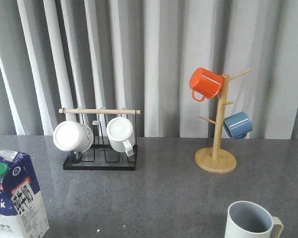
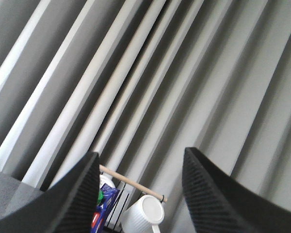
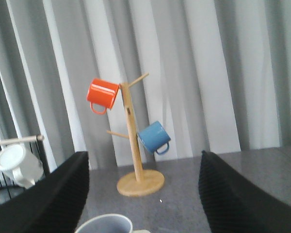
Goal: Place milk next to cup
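Note:
The milk (image 1: 16, 198), a dark-blue and white carton with a green cap, stands upright at the table's front left. A sliver of it shows in the left wrist view (image 2: 105, 204) beside one finger. The cup (image 1: 251, 221), cream-white with a grey inside, stands at the front right; its rim shows in the right wrist view (image 3: 106, 224). Neither arm shows in the front view. My left gripper (image 2: 141, 194) is open and empty, held above the table. My right gripper (image 3: 143, 194) is open and empty, on the near side of and above the cup.
A black wire rack (image 1: 100, 161) with a wooden bar holds two white ribbed mugs (image 1: 121, 134) at the back left. A wooden mug tree (image 1: 216, 156) with an orange mug (image 1: 205, 83) and a blue mug (image 1: 237, 125) stands at the back right. Curtains hang behind.

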Controlling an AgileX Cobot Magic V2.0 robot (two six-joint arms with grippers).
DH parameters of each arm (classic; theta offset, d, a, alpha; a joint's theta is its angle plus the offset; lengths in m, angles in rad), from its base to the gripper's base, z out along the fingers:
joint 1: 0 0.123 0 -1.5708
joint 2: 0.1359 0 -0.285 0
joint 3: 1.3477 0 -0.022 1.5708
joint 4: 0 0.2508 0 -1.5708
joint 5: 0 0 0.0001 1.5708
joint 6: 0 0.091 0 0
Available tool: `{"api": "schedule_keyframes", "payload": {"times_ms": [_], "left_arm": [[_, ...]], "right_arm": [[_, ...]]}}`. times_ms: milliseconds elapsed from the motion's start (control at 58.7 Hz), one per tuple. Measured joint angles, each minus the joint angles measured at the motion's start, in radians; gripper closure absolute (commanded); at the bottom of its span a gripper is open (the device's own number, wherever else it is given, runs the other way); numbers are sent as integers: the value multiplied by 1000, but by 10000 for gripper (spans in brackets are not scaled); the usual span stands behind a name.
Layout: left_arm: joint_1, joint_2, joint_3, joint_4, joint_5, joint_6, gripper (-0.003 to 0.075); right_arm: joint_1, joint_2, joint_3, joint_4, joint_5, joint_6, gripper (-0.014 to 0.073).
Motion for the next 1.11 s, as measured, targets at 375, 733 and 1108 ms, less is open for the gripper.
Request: {"api": "schedule_keyframes", "payload": {"times_ms": [375, 733, 1108], "left_arm": [[0, 187, -168, 52, 241, 1, 334], [0, 220, -168, 52, 260, 1, 334], [0, 220, -168, 52, 267, 1, 334]], "right_arm": [[0, 370, -339, 17, 423, -221, 122], [0, 662, -339, 124, 481, -395, 122], [0, 878, -339, 127, 377, -416, 122]]}}
